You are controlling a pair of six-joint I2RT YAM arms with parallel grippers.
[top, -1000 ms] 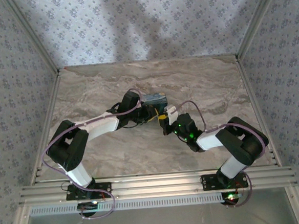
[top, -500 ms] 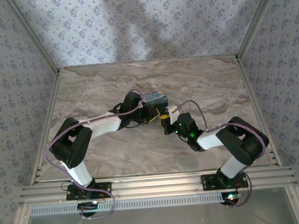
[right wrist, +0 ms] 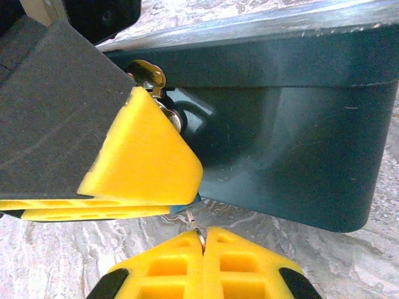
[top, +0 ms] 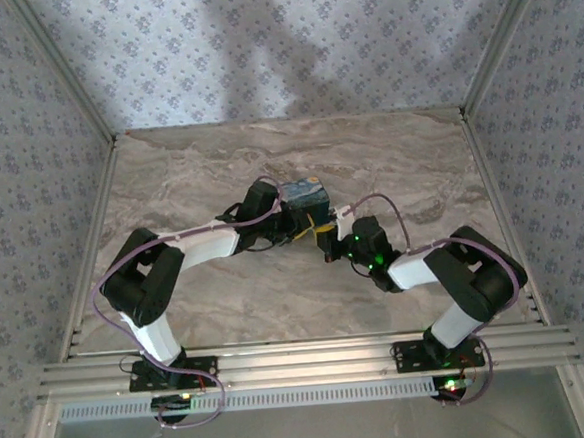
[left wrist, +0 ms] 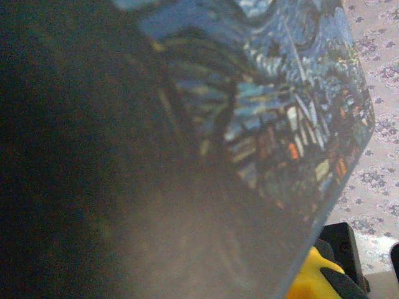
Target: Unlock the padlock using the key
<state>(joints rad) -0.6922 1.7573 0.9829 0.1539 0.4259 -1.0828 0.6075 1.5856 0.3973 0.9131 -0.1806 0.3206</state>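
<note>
Above the counter [top: 409,171] the painted box [top: 305,196] is held, with its padlock [right wrist: 149,76] at eleven o'clock of the key [right wrist: 193,221], which the right end effector [right wrist: 201,240] pinches. Insertion looks near. I cannot tell the left end effector's grip.

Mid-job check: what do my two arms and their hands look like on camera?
The left arm and right arm have white links, black joints and looping purple cables. The right arm carries green lights. The right hand has yellow, ribbed fingertips.
</note>
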